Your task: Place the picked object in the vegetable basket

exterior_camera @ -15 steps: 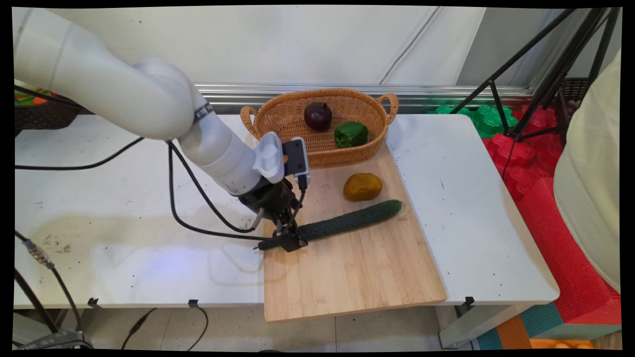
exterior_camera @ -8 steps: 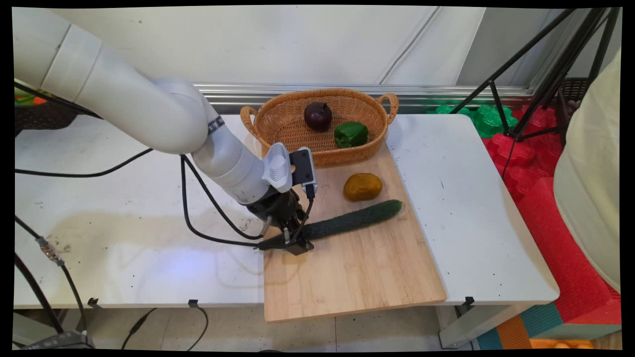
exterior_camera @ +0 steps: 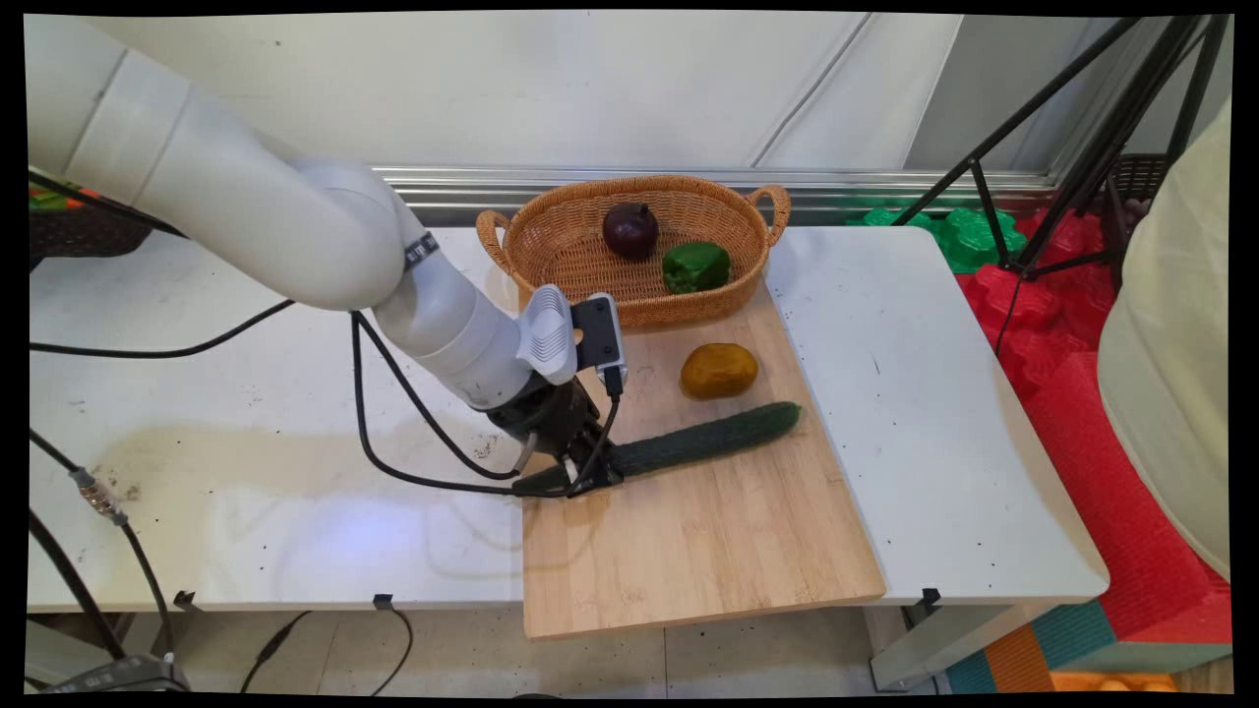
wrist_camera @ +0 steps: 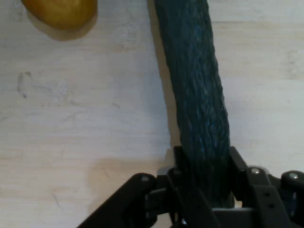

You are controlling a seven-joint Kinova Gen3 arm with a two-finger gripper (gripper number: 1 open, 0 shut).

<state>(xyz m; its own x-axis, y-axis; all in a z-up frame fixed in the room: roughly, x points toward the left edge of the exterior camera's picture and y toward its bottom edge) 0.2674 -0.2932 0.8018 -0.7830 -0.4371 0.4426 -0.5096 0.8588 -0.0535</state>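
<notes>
1. The gripper [exterior_camera: 587, 474] is set low over the left edge of the wooden board [exterior_camera: 689, 551], with its fingers closed around the cucumber [exterior_camera: 703, 441] near that vegetable's left end.
2. In the hand view the cucumber [wrist_camera: 194, 95] is seen running straight up from between the two fingers [wrist_camera: 237, 164], one pressed against each side; the grip is taken across the narrow width, probably because the length would not fit between them.
3. The cucumber is laid slantwise on the board, its right end farther back and just in front of the potato [exterior_camera: 719, 370]. Whether the held end is lifted off the wood cannot be told.
4. The potato is left on the board, close to the cucumber but apart from it. Its edge is also caught at the top left of the hand view [wrist_camera: 59, 12].
5. A wicker basket [exterior_camera: 561, 231] is placed at the far end of the board, partly resting on it. An onion [exterior_camera: 630, 229] and a green pepper [exterior_camera: 696, 266] are kept inside.
6. The board is laid on the white table [exterior_camera: 925, 393] and hangs over its near edge.
</notes>
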